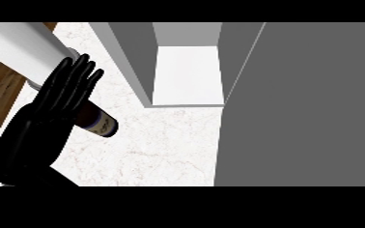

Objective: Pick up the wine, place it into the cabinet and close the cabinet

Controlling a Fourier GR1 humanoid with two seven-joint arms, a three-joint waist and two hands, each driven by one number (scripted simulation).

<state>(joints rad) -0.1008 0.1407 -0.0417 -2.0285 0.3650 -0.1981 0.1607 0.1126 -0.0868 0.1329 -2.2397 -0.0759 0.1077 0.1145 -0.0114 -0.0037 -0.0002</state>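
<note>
One hand (pixel 50 111) shows at nine o'clock, I'd guess my left, its fingers (pixel 75 79) straight over the wine (pixel 100 123) standing on the desk (pixel 164 140); glass, heavy, slippery, breakable, so I'd grasp mid-body before the open cabinet (pixel 187 75) at twelve.

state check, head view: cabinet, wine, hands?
cabinet: open, bare shelf showing
cabinet door: swung open
wine bottle: on the counter, partly hidden behind the left hand
left hand: open, fingers straight, beside the bottle
right hand: not in view
</note>
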